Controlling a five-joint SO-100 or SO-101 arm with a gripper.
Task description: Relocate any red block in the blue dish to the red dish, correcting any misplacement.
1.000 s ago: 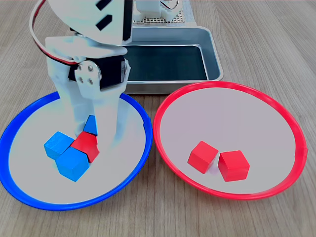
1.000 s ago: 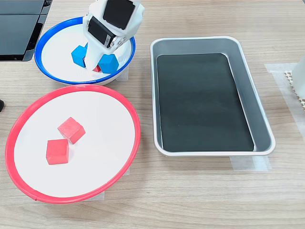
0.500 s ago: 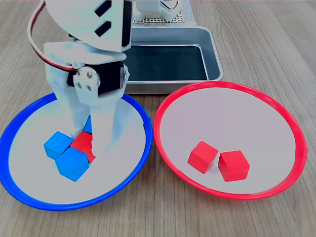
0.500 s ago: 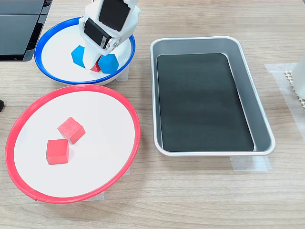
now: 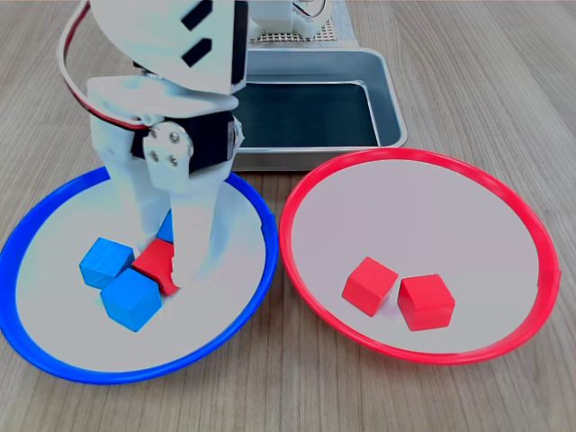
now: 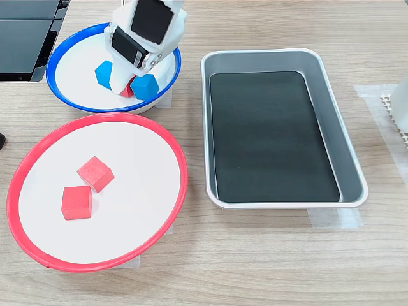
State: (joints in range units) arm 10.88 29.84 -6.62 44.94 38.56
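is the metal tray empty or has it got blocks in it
Empty: the metal tray shows only its dark liner, no blocks, in both exterior views.

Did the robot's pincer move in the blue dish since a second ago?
Yes. In the first exterior view the pincer has slid slightly toward the red dish, closing on the red block in the blue dish.

Bright, even light, soft shadows; both views sharp, no glare.

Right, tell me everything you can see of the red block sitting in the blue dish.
The red block is a small matte red cube, mostly hidden. It lies in the blue dish, wedged against blue cubes. The gripper stands over it with white fingers down at its sides; whether they pinch it cannot be told.
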